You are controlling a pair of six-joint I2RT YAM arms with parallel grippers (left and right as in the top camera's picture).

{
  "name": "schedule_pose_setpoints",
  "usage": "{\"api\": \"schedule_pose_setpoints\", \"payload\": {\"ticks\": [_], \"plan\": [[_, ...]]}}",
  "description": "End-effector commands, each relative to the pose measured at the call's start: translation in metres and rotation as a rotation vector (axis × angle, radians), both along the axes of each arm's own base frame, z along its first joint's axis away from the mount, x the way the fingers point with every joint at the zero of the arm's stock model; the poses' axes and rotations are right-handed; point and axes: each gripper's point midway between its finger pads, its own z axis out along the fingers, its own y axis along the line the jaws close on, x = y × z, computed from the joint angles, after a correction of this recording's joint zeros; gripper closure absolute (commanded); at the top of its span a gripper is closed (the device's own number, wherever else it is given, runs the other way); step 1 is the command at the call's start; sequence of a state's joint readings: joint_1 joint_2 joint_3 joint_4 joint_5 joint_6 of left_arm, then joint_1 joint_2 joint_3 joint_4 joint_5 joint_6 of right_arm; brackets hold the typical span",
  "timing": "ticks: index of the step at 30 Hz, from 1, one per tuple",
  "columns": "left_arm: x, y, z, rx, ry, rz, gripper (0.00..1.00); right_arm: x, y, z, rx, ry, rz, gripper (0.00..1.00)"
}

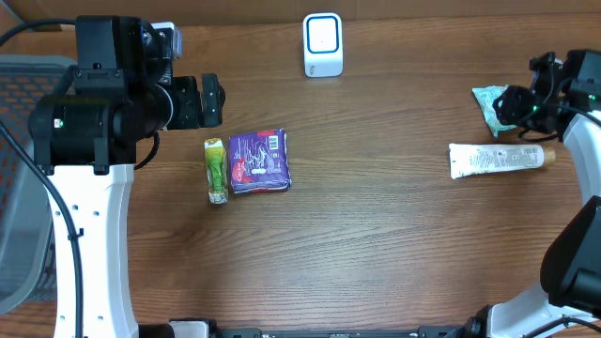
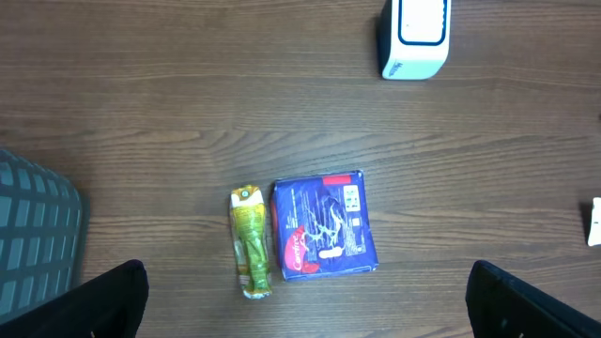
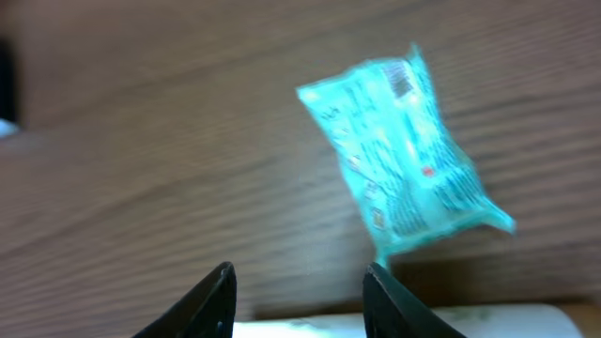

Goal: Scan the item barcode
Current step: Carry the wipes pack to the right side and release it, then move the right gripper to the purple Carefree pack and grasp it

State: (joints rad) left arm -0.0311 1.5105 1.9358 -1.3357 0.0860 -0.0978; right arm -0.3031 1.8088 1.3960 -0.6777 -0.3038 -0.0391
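Note:
The white barcode scanner (image 1: 322, 44) stands at the back middle of the table, and also shows in the left wrist view as a white box (image 2: 414, 38). A green packet (image 1: 217, 170) and a purple pack (image 1: 259, 161) lie side by side. My left gripper (image 1: 211, 100) hovers open high above the table, its jaws wide and empty (image 2: 305, 300). At far right, a teal packet (image 1: 490, 105) lies by my right gripper (image 1: 515, 101). In the right wrist view the jaws (image 3: 299, 272) stand apart with nothing between them. The teal packet (image 3: 404, 155) is just beyond the right fingertip (image 3: 380, 277).
A white tube (image 1: 496, 159) lies below the teal packet, and its edge shows under the right jaws (image 3: 300, 329). A grey mesh basket (image 1: 28, 94) stands at the left table edge, visible in the left wrist view (image 2: 38, 235).

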Motion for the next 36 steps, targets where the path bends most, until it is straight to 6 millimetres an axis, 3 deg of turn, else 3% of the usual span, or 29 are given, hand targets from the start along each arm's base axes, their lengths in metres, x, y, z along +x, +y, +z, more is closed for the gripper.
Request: {"api": "schedule_pose_setpoints", "payload": {"ticks": [1, 5, 12, 14, 15, 21, 24, 25, 33, 36], "plan": [[0.002, -0.001, 0.001, 0.005, -0.005, -0.008, 0.00, 0.021, 0.048, 0.063, 0.168, -0.141, 0.132, 0.53], [0.002, -0.001, 0.001, 0.005, -0.005, -0.008, 0.00, 0.016, 0.118, 0.083, 0.361, -0.157, 0.305, 0.48], [0.002, -0.001, 0.001, 0.005, -0.005, -0.009, 0.01, -0.003, 0.242, 0.065, 0.452, -0.105, 0.523, 0.26], [0.002, -0.001, 0.001, 0.005, -0.005, -0.008, 0.00, -0.010, 0.273, 0.057, 0.469, -0.073, 0.544, 0.05], [0.002, -0.001, 0.001, 0.005, -0.005, -0.009, 0.00, -0.013, 0.287, 0.052, 0.481, -0.042, 0.523, 0.00], [0.002, -0.001, 0.001, 0.005, -0.005, -0.009, 0.00, -0.035, 0.346, 0.009, 0.479, 0.180, 0.298, 0.00], [0.002, -0.001, 0.001, 0.005, -0.004, -0.009, 0.00, -0.046, 0.367, -0.011, 0.403, 0.204, 0.269, 0.26], [0.002, -0.001, 0.001, 0.005, -0.005, -0.009, 0.01, -0.051, 0.372, -0.016, 0.384, 0.214, 0.256, 0.29], [0.002, -0.001, 0.001, 0.005, -0.005, -0.009, 0.01, -0.088, 0.414, -0.058, 0.302, 0.306, 0.182, 0.29], [0.002, -0.001, 0.001, 0.005, -0.005, -0.009, 0.00, -0.102, 0.423, -0.069, 0.280, 0.342, 0.199, 0.38]]}}
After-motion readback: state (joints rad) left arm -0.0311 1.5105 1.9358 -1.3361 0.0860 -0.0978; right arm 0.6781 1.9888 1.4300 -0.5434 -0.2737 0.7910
